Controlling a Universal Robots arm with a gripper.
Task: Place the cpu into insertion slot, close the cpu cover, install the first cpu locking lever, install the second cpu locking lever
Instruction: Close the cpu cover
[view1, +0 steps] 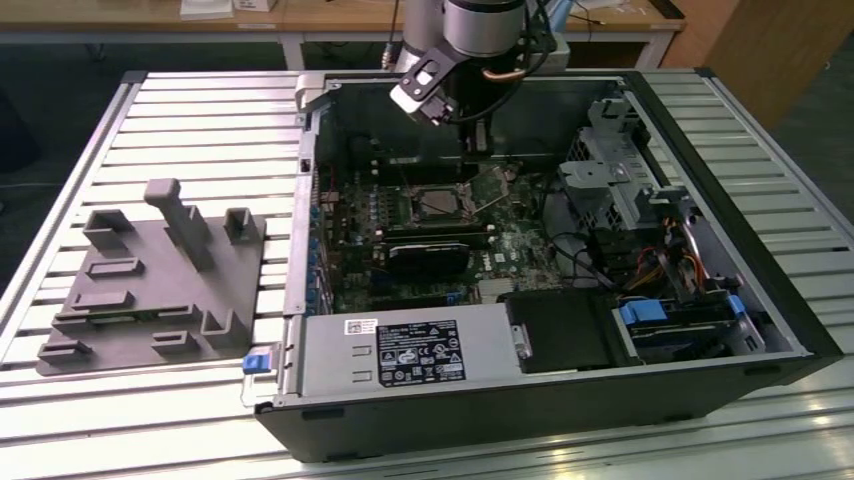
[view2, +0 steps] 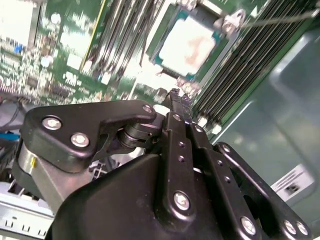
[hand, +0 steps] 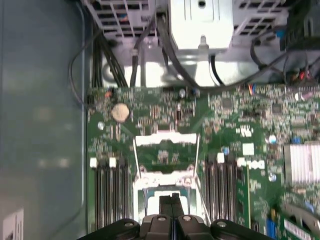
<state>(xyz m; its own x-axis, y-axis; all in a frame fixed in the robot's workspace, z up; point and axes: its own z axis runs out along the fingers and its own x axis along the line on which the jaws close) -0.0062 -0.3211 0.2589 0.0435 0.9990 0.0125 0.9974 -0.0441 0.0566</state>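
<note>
The cpu (view2: 190, 42) shows its pale square face lying in the insertion slot (view1: 439, 204) on the green motherboard. In the first wrist view the cpu cover (hand: 167, 141), a thin silver frame with a cut-out centre, lies flipped back from the slot (hand: 150, 192). Thin wire levers (hand: 135, 156) run along its sides, and one lever (view2: 280, 19) stands away from the socket. My gripper (view1: 470, 140) hangs just above the slot's rear edge. Its black fingertips (view2: 176, 100) are pressed together with nothing between them.
The open computer case (view1: 747, 300) lies on a slatted metal table. Black memory slots (hand: 107, 195) flank the socket. A drive cage with cables (view1: 627, 180) is on the exterior view's right, a power supply (view1: 400, 352) is in front, and a grey fixture block (view1: 154, 285) lies outside on the left.
</note>
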